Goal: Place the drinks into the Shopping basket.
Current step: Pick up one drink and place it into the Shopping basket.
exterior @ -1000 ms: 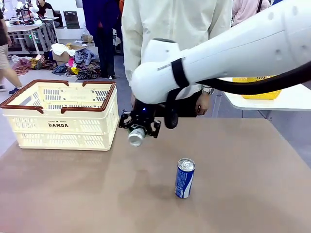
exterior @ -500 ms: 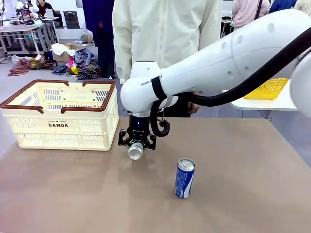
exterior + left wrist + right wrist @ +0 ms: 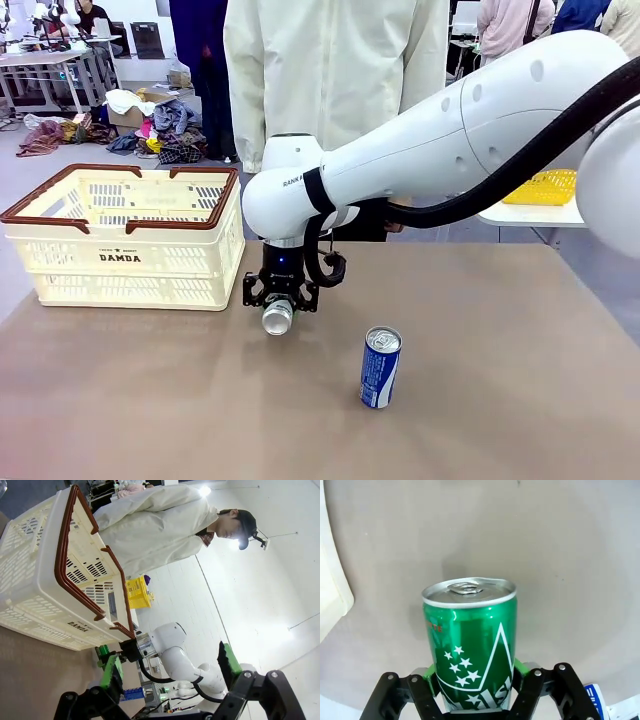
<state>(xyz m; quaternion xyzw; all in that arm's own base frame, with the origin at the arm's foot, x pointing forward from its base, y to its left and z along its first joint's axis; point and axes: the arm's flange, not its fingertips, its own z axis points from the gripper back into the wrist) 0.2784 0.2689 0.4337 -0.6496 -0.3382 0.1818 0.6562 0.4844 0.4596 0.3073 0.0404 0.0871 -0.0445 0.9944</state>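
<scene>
The drinks are in two places. Nearest you, the blue-and-white can (image 3: 381, 367) stands upright on the table (image 3: 500, 400). It is slim, so a brush from the arm's elbow or cable would probably topple it and send it rolling.

At about ten o'clock from it and clear of it, your right gripper (image 3: 281, 297) is clamped on the green can (image 3: 277, 317), held low with its silver base facing you. In the right wrist view the pads (image 3: 431, 672) grip only the can's base end, so a quick swing could pivot it loose.

The Shopping basket (image 3: 120, 258) sits at ten o'clock from the gripper, and the can hangs below its rim. Lift first, or you'll likely ram the wall.

Your left gripper (image 3: 167, 677) is spread wide, holding nothing.

A person (image 3: 335, 70) stands at twelve o'clock, close behind the arm.
</scene>
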